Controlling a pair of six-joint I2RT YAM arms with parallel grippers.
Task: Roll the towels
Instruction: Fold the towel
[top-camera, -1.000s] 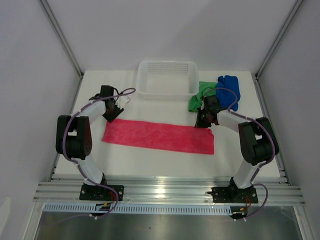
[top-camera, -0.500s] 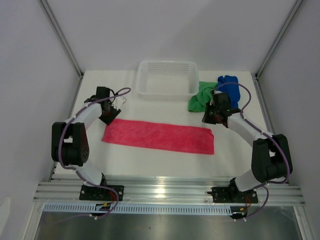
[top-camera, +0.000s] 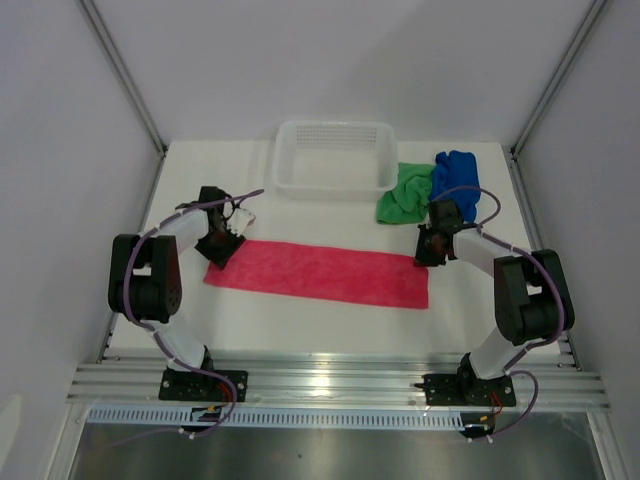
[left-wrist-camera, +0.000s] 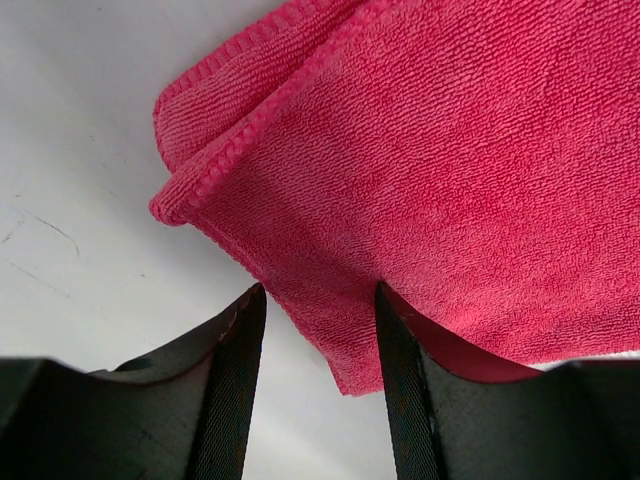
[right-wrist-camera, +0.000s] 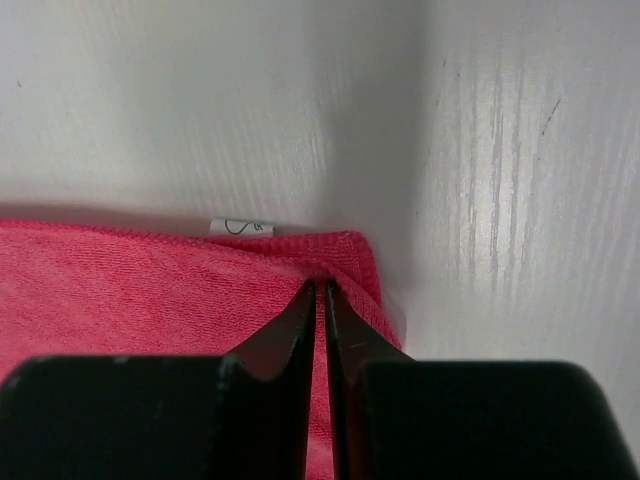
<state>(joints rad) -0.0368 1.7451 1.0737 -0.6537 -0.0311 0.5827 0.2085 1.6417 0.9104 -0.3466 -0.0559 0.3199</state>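
Observation:
A bright pink towel (top-camera: 320, 272) lies flat as a long folded strip across the middle of the table. My left gripper (top-camera: 222, 248) is at its left end, open, and the towel's corner (left-wrist-camera: 360, 370) lies between the two fingers (left-wrist-camera: 318, 290). My right gripper (top-camera: 428, 248) is at the strip's far right corner. Its jaws (right-wrist-camera: 321, 285) are shut with nothing between them, their tips at the edge of the pink towel (right-wrist-camera: 130, 290), beside a white tag (right-wrist-camera: 243, 227). A green towel (top-camera: 402, 192) and a blue towel (top-camera: 457, 180) lie crumpled at the back right.
A white mesh basket (top-camera: 336, 186) stands at the back centre, just left of the green towel. Metal frame posts and white walls close in the table on both sides. The arm bases sit on the rail at the near edge.
The right gripper moved from near the green towel down onto the pink towel's far right corner, already closed. The left gripper shifted nearer, onto the towel's left end.

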